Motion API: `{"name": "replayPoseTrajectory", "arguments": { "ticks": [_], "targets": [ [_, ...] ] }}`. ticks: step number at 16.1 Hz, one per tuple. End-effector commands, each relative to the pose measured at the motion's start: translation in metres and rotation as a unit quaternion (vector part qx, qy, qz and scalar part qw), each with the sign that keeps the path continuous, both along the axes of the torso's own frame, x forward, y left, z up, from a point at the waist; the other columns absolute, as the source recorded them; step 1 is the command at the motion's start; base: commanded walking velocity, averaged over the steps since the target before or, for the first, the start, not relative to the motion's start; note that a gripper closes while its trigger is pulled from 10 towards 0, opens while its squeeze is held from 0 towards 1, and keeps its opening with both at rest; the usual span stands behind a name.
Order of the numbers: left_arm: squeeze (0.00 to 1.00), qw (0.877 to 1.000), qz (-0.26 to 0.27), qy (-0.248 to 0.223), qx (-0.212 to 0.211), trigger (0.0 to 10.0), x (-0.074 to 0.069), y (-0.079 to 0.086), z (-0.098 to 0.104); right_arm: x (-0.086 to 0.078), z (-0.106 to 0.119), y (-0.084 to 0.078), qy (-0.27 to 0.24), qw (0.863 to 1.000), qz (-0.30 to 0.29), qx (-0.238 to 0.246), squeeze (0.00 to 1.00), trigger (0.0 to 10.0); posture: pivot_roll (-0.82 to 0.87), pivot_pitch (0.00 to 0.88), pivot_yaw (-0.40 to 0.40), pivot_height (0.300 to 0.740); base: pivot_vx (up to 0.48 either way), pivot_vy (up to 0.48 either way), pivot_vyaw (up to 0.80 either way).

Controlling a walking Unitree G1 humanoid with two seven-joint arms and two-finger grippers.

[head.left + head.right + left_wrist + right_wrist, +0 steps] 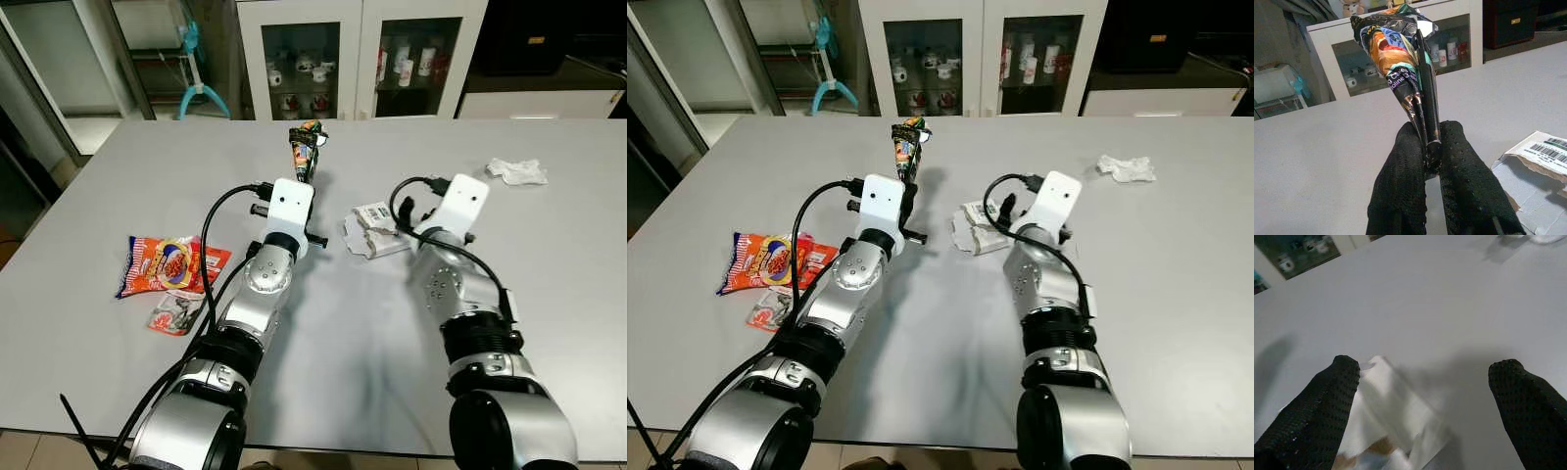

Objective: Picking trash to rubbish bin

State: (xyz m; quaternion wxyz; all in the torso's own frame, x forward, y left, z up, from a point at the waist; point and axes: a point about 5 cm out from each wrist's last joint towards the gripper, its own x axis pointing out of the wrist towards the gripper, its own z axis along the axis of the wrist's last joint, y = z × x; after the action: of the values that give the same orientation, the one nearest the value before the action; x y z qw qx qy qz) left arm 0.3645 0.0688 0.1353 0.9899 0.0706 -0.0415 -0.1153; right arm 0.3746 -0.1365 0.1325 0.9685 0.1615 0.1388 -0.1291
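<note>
My left gripper [1429, 147] is shut on the narrow end of a colourful cone-shaped wrapper [306, 145], which it holds upright above the middle of the grey table [88, 196]. My right gripper [1422, 377] is open, its fingers [1327, 401] spread over a torn white carton [375, 231] lying flat on the table. A crumpled white tissue [516, 171] lies at the far right. On the left lie a red snack packet [167, 264] and a small red-and-white wrapper [176, 313].
A white cabinet with glass doors [358, 59] stands behind the table. A teal stand [201, 93] is on the floor beyond the far left corner. The table's near edge [333, 446] runs just before my arms.
</note>
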Motion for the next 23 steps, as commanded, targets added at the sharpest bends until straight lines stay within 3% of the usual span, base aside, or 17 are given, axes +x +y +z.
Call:
{"name": "replayPoseTrajectory", "arguments": {
  "ticks": [1,11,17,18,23],
  "targets": [
    [0.00,1.000,0.011,0.009,-0.005,10.0,-0.001,0.005,-0.005,0.002,0.000,0.007,0.008,1.000,0.013,0.004,0.00,10.0,0.00,0.000,0.049,0.740,0.000,0.000,0.00],
    [0.00,1.000,0.015,0.007,-0.008,10.0,-0.001,0.004,-0.004,-0.001,-0.024,0.007,0.057,0.998,0.022,0.021,0.00,10.0,0.00,0.000,0.037,0.740,0.000,0.000,0.00],
    [0.00,1.000,0.016,0.007,-0.010,10.0,-0.001,0.003,-0.003,-0.006,-0.038,0.014,0.074,0.995,0.057,0.035,0.00,10.0,0.00,0.000,0.033,0.740,0.000,0.000,0.00],
    [0.00,1.000,0.018,0.008,-0.010,10.0,-0.001,0.004,-0.004,-0.008,-0.043,0.014,0.080,0.994,0.058,0.038,0.00,0.0,0.00,0.000,0.031,0.740,0.000,0.000,0.00],
    [0.00,1.000,0.018,0.010,-0.010,10.0,0.000,0.004,-0.004,-0.012,-0.049,0.015,0.084,0.993,0.067,0.044,0.00,0.0,0.00,0.000,0.034,0.740,0.000,0.000,0.00]
  ]
}}
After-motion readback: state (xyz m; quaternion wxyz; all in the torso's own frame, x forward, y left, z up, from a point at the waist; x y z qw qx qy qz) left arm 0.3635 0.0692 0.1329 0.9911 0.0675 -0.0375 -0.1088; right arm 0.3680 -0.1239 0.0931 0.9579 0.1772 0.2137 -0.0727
